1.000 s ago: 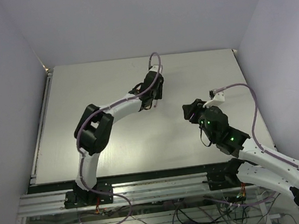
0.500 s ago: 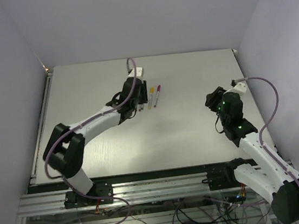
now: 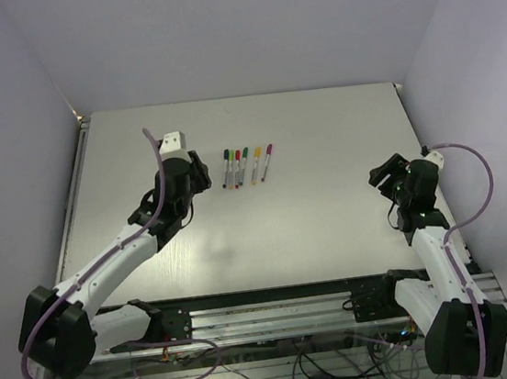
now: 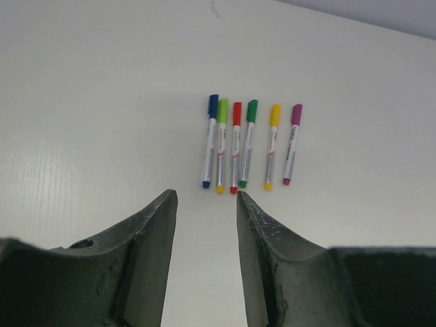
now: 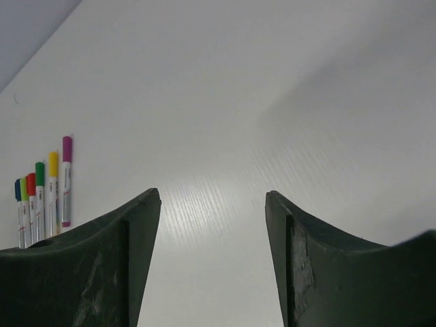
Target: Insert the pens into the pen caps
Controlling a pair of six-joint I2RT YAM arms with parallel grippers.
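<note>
Six slim white-grey marker pens [image 4: 251, 144] lie side by side at the upper middle of the overhead view on the pale worktop [image 3: 320, 126]. Their long axes run near-to-far, and the stubby coloured caps [image 4: 252, 109] (blue, lime, red, green, yellow, purple) are seated on the ends toward the top of the frame. The left arm stretches long and low, its left fingers [image 4: 163, 211] just left of the row, parted and empty. The right fingers [image 5: 144, 211], at the right edge on an arm folded back over its base, stand wide apart holding nothing.

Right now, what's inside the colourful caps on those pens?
Each of the six caps sits on the far end of a white pen, so that end is inside. Whatever tip it covers cannot be seen. The pens lie side by side on the table.
</note>
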